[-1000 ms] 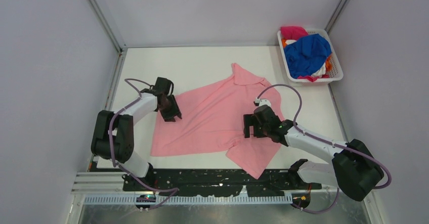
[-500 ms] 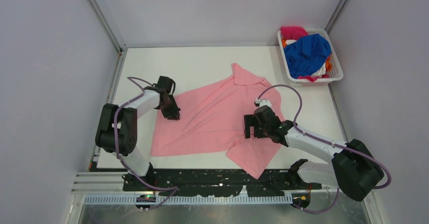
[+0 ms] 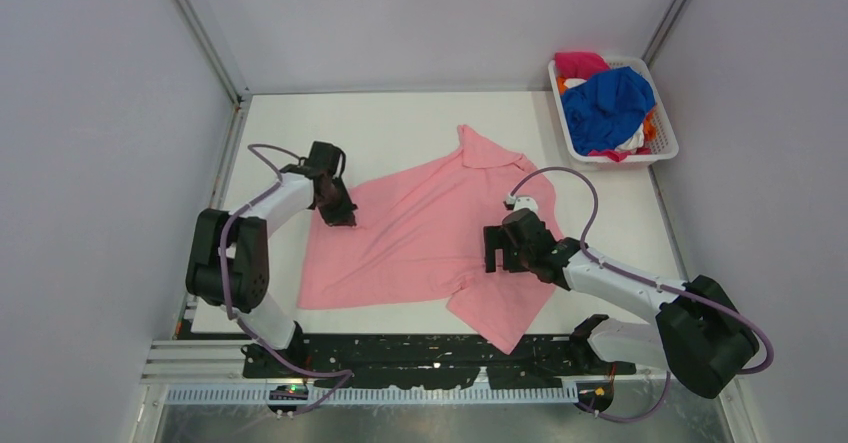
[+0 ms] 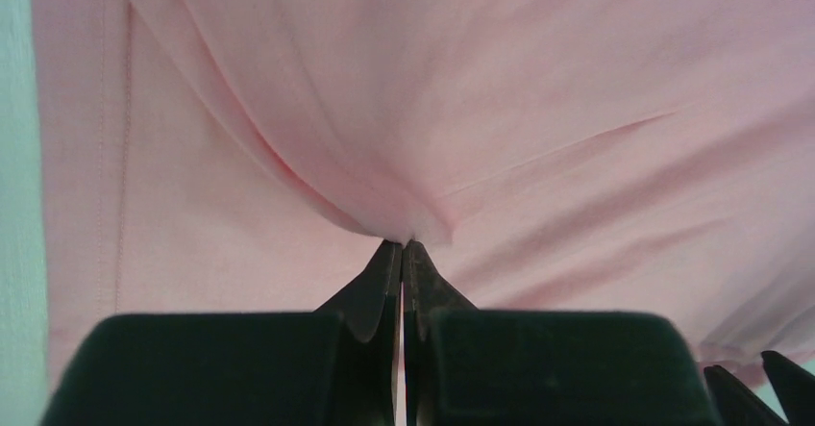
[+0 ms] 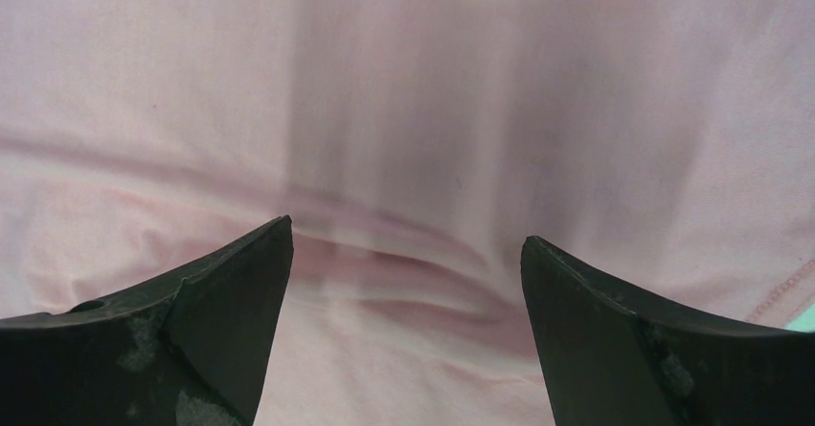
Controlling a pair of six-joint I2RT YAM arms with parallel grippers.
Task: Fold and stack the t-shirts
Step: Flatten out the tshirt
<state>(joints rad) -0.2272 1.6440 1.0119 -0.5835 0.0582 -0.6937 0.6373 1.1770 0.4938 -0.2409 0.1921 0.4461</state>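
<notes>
The light pink collared t-shirt [image 3: 420, 233] lies spread on the white table, collar toward the back. My left gripper [image 3: 338, 213] is at its left edge, shut on a pinched fold of the pink cloth [image 4: 404, 229], which rises in a ridge from the tips. My right gripper [image 3: 497, 255] is open, its fingers [image 5: 231, 291] spread wide just over the shirt's right side [image 5: 413, 157] near a wrinkle, holding nothing. The royal blue t-shirt [image 3: 605, 106], with magenta [image 3: 580, 63], orange and white cloth under it, lies in the basket.
The white mesh basket [image 3: 664, 153] stands at the back right corner. Grey walls enclose the table [image 3: 400, 123] on three sides. The black rail runs along the near edge by the arm bases.
My left gripper has moved a little toward the back and shut on the shirt's left edge. The right arm has hardly moved.
</notes>
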